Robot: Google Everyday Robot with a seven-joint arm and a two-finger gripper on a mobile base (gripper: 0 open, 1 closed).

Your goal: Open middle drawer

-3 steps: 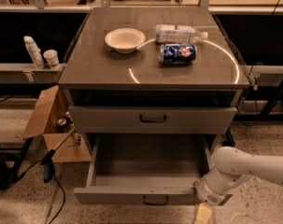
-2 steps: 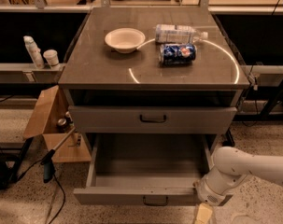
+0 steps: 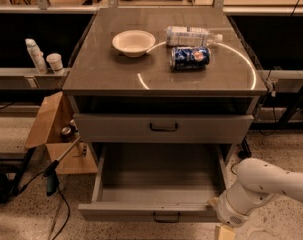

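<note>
We find the gripper (image 3: pixel 225 232) low at the front right corner of the middle drawer (image 3: pixel 156 184), just beside its front panel and partly cut off by the frame edge. It is released. The arm has moved a little from a second ago, but the drawer sits where it was, so we judge the pull finished. The middle drawer stands pulled well out, its bed bare. Directly above it the upper drawer (image 3: pixel 163 129) is closed. Higher, on the cabinet top (image 3: pixel 106 74), a white bowl (image 3: pixel 133 42) looks empty, with a water bottle (image 3: pixel 191 35) and a soda can (image 3: pixel 190 57) lying beside it. Left of the drawer, a cardboard box (image 3: pixel 51 129) holds something small we cannot identify.
</note>
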